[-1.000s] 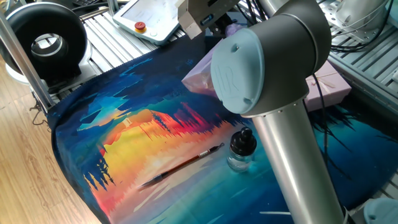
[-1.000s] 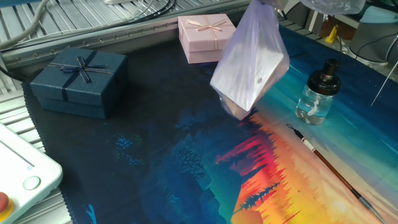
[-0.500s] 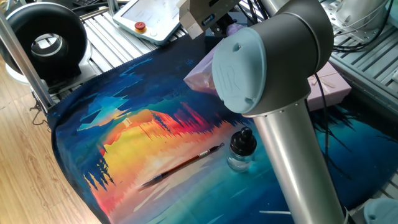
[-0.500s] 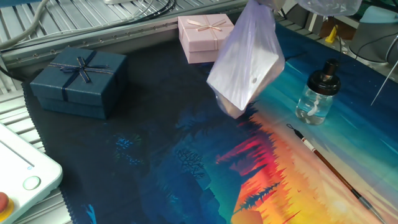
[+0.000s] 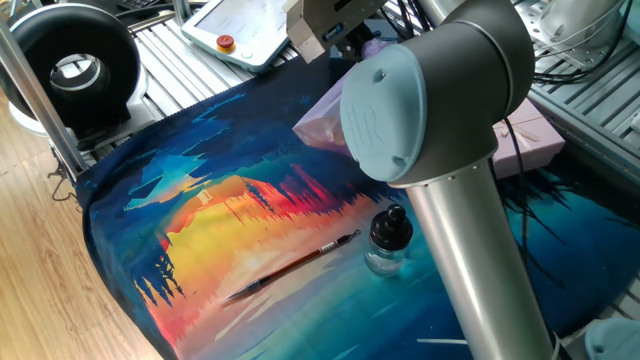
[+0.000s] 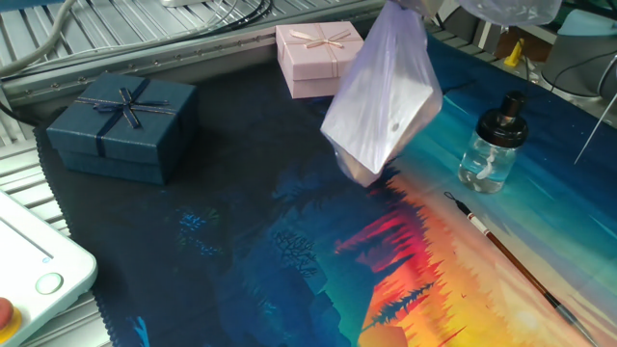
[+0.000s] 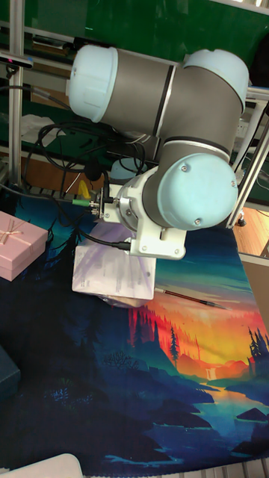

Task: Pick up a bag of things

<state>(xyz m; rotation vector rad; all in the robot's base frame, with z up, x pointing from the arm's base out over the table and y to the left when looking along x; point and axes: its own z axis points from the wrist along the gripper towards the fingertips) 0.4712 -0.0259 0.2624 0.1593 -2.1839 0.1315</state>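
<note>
Two gift boxes — one pink (image 6: 319, 58), one navy (image 6: 122, 125) — one bag (image 6: 381, 101), one bottle (image 6: 493, 145), one paintbrush (image 6: 511, 260).

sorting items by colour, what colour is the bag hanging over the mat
Pale lilac, see-through plastic bag; clearest in the other fixed view.

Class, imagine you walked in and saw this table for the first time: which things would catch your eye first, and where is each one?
The bright sunset-painted cloth covering the table strikes first, glowing orange and blue. Above it hangs the pale lilac bag, held from its top and lifted off the cloth, near the pink gift box. In the tall fixed view the big grey and pale blue robot arm fills the middle, hiding the gripper.
</note>
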